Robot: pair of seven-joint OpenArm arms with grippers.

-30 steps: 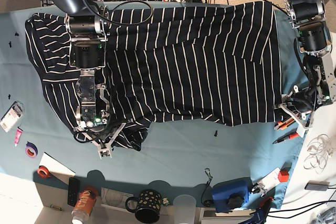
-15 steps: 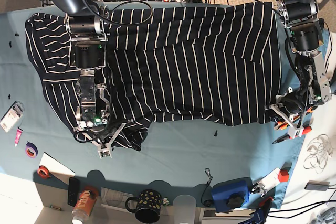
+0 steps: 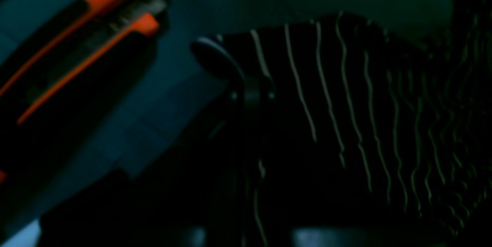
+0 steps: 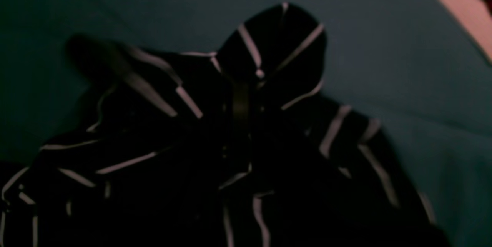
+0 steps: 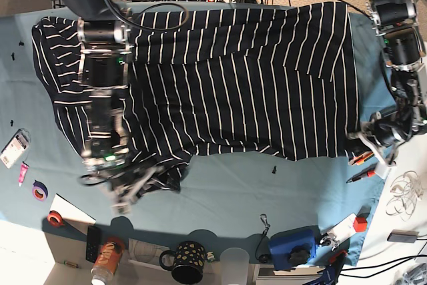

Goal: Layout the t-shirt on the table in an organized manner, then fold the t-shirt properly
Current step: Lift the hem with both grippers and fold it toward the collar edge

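Observation:
The dark striped t-shirt (image 5: 240, 85) lies spread across the teal table (image 5: 267, 191), with its lower left part bunched. At the shirt's lower right corner my left gripper (image 5: 365, 138) is shut on the fabric. In the left wrist view the gripper (image 3: 250, 93) pinches the t-shirt (image 3: 346, 104) just above the table (image 3: 184, 16). My right gripper (image 5: 130, 188), blurred by motion, is shut on the bunched lower left fabric. In the right wrist view that gripper (image 4: 242, 97) holds a raised fold of the t-shirt (image 4: 134, 154) over the table (image 4: 403, 66).
Orange-handled tools (image 5: 363, 158) (image 3: 77, 47) and a red pen (image 5: 363, 175) lie beside the left gripper. Along the front edge stand a can (image 5: 107, 261), a spotted mug (image 5: 189, 261) and a blue device (image 5: 293, 245). Tape rolls (image 5: 40, 190) lie front left. A black pin (image 5: 274, 169) sits below the hem.
My left gripper has closed on the shirt's lower right corner. My right gripper has closed fully, and its arm has shifted left and down, dragging the bunched fabric and blurring.

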